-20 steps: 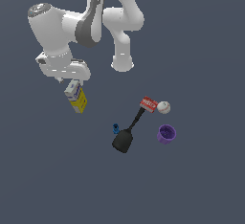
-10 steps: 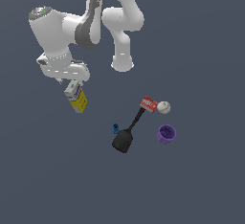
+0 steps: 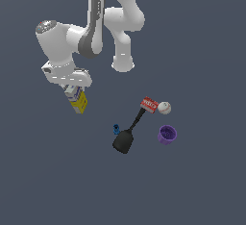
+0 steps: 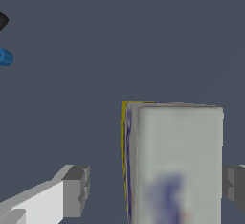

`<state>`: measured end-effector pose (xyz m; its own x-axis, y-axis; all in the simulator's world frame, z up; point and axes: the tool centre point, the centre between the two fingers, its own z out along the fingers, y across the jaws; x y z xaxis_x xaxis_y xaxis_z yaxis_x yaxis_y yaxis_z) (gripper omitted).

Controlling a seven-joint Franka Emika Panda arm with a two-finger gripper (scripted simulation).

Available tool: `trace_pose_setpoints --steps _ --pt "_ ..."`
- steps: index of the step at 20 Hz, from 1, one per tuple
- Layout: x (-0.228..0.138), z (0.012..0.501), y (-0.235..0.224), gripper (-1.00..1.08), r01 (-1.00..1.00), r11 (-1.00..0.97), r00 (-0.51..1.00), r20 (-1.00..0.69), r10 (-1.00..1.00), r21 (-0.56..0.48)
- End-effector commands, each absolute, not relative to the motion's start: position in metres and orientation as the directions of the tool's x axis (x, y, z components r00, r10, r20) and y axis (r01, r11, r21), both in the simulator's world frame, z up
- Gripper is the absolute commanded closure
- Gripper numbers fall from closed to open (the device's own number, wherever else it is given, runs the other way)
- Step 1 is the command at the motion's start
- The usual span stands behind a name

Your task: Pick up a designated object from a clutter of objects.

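The reach looks done and the grasp not yet — the tool (image 4: 153, 189) stands spread, one finger (image 4: 76, 189) clear of the carton (image 3: 77, 99), the other at its far side; closing and lifting remain. The carton lies on the worktop (image 3: 192, 185) directly under the tool, between its fingers, at the exterior view's left — well apart from the spatula (image 3: 132, 132), ball (image 3: 164, 107) and cup (image 3: 167, 134).

There was 1 carton (image 3: 77, 99), yellow below and white above, sitting right under the claw (image 3: 73, 90). Away from the claw lay 5 other items: 1 black spatula (image 3: 130, 132), 1 small red box, 1 white ball (image 3: 164, 107), 1 purple cup (image 3: 167, 135) and 1 tiny blue piece (image 3: 116, 129). That made 6 objects, plus 1 arm.
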<state>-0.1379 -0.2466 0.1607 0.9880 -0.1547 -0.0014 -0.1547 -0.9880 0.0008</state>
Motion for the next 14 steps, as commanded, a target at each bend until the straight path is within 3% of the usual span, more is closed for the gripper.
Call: trace_pose_setpoints --steps 1,4,5,14 --pt "-0.1379 0.1544 -0.2469 -0.92 -0.155 -0.988 0.988 -0.001 -0.155 0.001" --pt "-0.1379 0.1520 -0.2470 -0.92 -0.155 -0.988 0.988 -0.001 -0.155 0.001" --pt "-0.1379 0.1520 -0.2470 1.08 -0.155 -0.988 0.988 -0.001 -0.155 0.001" --pt "-0.1379 0.1520 -0.2470 1.08 -0.155 -0.988 0.988 -0.001 -0.155 0.001"
